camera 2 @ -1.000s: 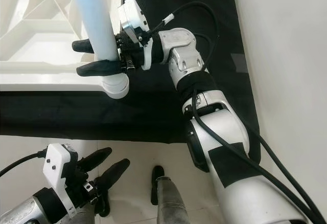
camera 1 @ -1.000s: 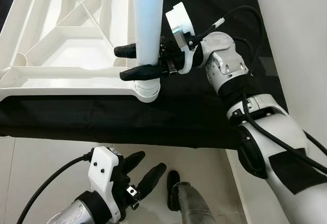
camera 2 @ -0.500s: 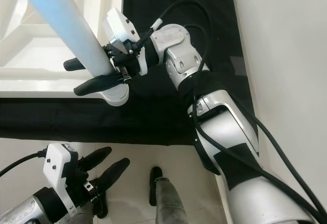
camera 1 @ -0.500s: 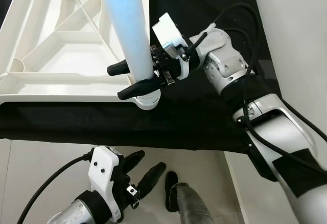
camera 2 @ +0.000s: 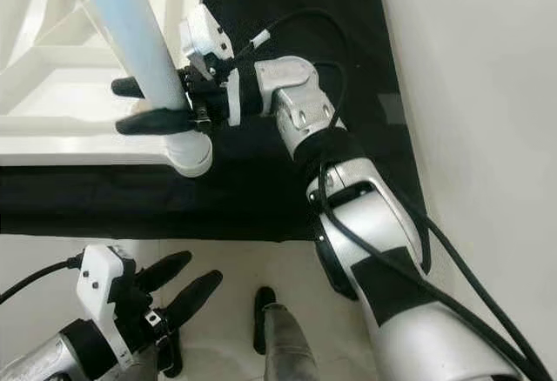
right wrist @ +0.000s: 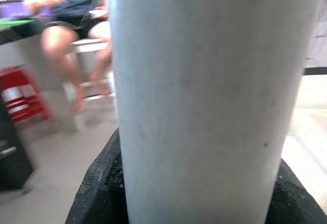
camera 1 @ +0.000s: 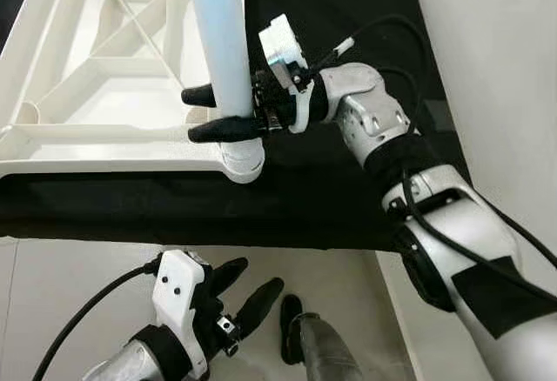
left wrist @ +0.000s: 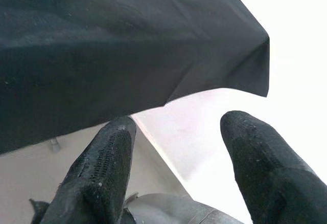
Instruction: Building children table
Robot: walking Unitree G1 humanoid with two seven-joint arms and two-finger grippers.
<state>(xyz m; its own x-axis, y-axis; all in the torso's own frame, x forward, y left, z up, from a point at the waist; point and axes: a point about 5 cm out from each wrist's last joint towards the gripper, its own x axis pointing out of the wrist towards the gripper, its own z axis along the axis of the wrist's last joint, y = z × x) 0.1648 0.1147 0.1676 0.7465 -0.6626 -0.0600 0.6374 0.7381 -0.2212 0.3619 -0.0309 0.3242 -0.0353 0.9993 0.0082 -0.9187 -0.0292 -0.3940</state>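
The white plastic children's table top (camera 1: 96,94) lies upside down on the black-cloth-covered surface (camera 1: 331,181), ribbed underside up, so that its corner sockets face upward and can take legs. The pale blue cylindrical table leg (camera 1: 218,42) stands in the round white corner socket (camera 1: 242,157) at the near corner of the top, its lower end meeting the socket rim; whether it is fully seated cannot be judged from here.

The right gripper (camera 1: 219,111) reaches in from the side, its 2 black fingers closed around the leg low down, just above the socket. Holding it that low likely gives the best control over the end that has to find and enter the socket, and the sideways approach keeps the arm clear of the top. The leg tilts slightly, which suggests it is being aligned or pressed home. In the right wrist view the leg (right wrist: 204,91) sits squarely between the fingers, with a seated person blurred in the background.

The left gripper (camera 1: 237,296) hangs idle below the near edge of the surface, over the pale floor (camera 1: 70,285), its fingers spread apart and holding nothing.
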